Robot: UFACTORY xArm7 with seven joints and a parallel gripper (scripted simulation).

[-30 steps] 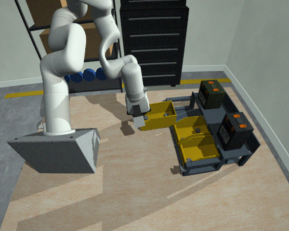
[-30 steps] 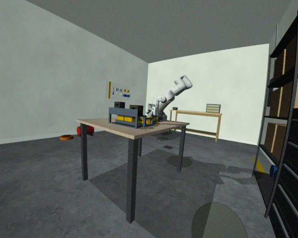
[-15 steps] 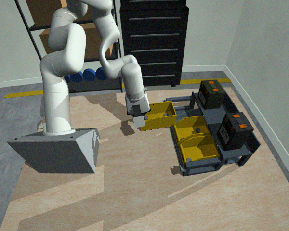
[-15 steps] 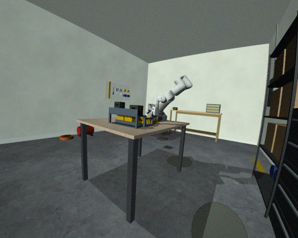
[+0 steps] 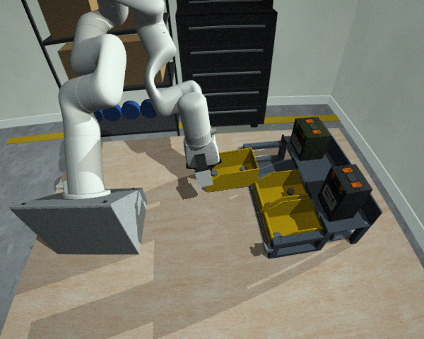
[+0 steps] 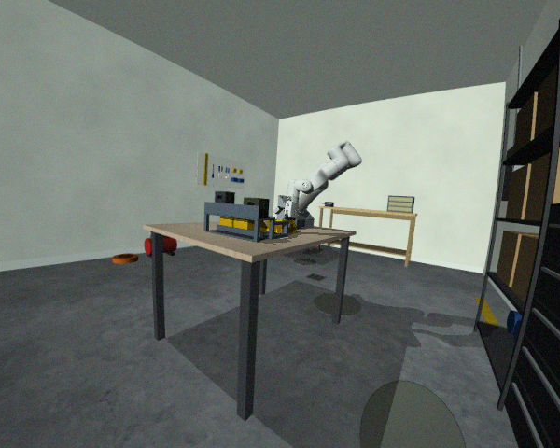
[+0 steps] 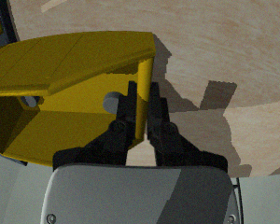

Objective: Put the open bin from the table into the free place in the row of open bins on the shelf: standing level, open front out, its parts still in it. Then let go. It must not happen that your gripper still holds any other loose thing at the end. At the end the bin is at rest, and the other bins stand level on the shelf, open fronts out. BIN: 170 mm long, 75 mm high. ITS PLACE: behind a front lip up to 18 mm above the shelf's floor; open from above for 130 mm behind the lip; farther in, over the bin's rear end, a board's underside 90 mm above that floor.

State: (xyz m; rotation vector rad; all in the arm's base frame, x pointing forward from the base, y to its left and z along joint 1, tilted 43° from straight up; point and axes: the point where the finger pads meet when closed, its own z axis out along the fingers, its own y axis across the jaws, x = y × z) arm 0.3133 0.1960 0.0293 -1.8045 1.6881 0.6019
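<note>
The yellow open bin (image 5: 236, 179) (image 7: 103, 53) appears to stand level on the table, its low front toward the arm's base and its rear end near the shelf (image 5: 296, 239) (image 6: 231, 208). Grey round parts (image 5: 243, 168) (image 7: 113, 102) lie in it. My gripper (image 7: 142, 93) points down and is shut on the bin's front wall, one finger inside and one outside; the top view mostly hides the fingers. Two yellow bins (image 5: 280, 188) (image 5: 296, 219) stand side by side on the shelf, open fronts out. The free place (image 5: 268, 167) is beside them, at the end farther from the top camera.
A green case (image 5: 311, 140) and a black case (image 5: 345, 195) stand on the raised board (image 5: 311, 170) over the shelf's rear. A side rail (image 5: 263, 145) bounds the free place's outer side. The front lip (image 5: 256, 209) runs along the bin row.
</note>
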